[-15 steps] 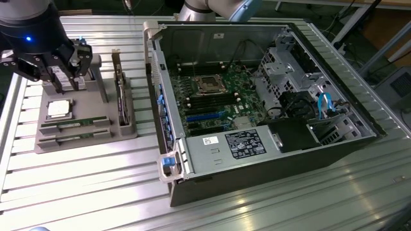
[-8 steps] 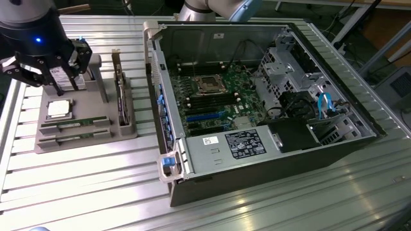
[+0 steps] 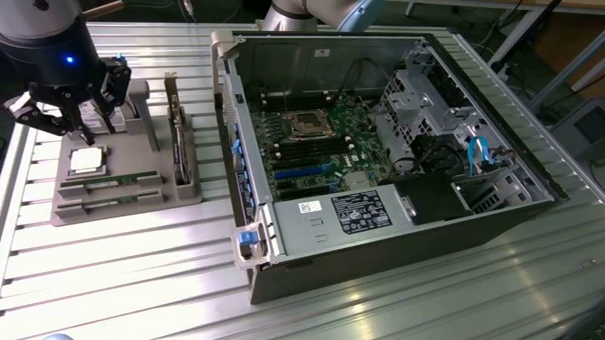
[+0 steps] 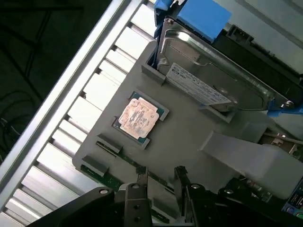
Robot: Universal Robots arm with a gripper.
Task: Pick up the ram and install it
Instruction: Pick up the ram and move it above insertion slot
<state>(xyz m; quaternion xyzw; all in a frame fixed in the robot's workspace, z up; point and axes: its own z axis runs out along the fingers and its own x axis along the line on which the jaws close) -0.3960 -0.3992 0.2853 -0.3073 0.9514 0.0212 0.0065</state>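
Two ram sticks lie side by side in slots of the grey holder tray (image 3: 132, 205) at the exterior view's left: one ram (image 3: 109, 183) nearer the processor, the other (image 3: 102, 205) at the tray's front edge. My gripper (image 3: 85, 131) hangs open above the tray's back part, over the processor, with nothing between its fingers. In the wrist view the gripper (image 4: 161, 183) hovers over the tray, and a green ram (image 4: 125, 160) runs just beyond its fingertips (image 4: 142, 182).
On the tray also sit a silver processor (image 3: 85, 160) (image 4: 138, 118), an upright hard drive (image 4: 208, 82) with a blue bracket, and an upright expansion card (image 3: 177, 142). The open computer case (image 3: 378, 234) lies to the exterior view's right, its motherboard (image 3: 317, 149) exposed.
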